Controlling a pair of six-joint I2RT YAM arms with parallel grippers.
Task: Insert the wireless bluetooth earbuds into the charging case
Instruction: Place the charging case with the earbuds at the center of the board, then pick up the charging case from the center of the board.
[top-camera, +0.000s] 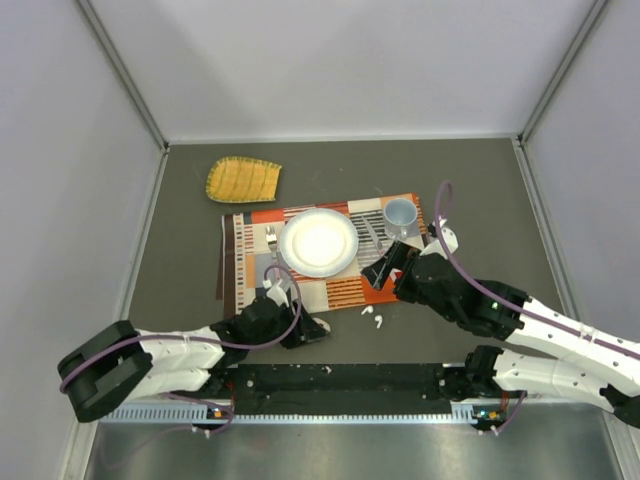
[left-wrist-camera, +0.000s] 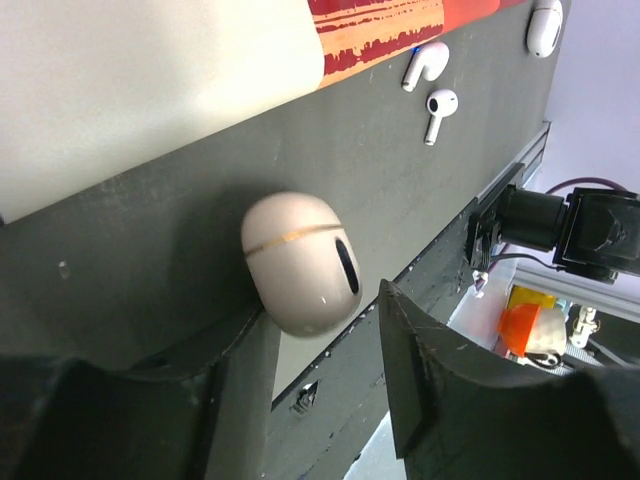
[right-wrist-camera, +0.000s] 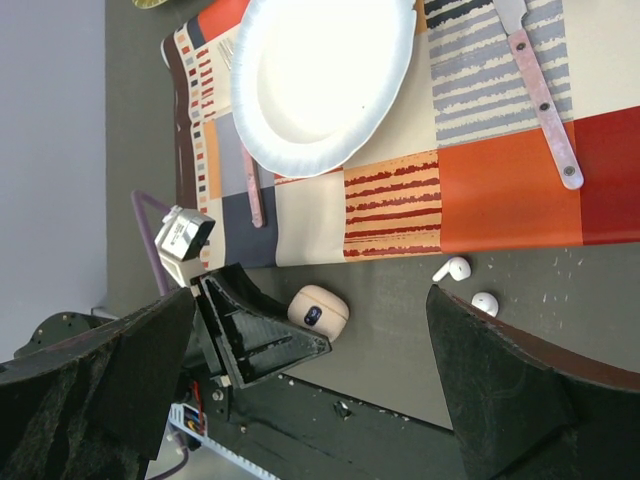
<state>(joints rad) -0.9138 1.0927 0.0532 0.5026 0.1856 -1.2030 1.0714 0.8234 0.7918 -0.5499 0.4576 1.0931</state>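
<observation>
The charging case is a cream egg shape with a gold seam, closed, lying on the dark table just off the placemat's near edge. My left gripper is open around it, and the case rests against the tip of the left finger. The case also shows in the right wrist view. Two white earbuds lie loose on the table to the case's right, also seen from the right wrist and from above. My right gripper hovers open and empty above them.
A striped placemat holds a white plate, a fork, a knife and a pale mug. A yellow woven mat lies at the back left. The black base rail runs along the near edge.
</observation>
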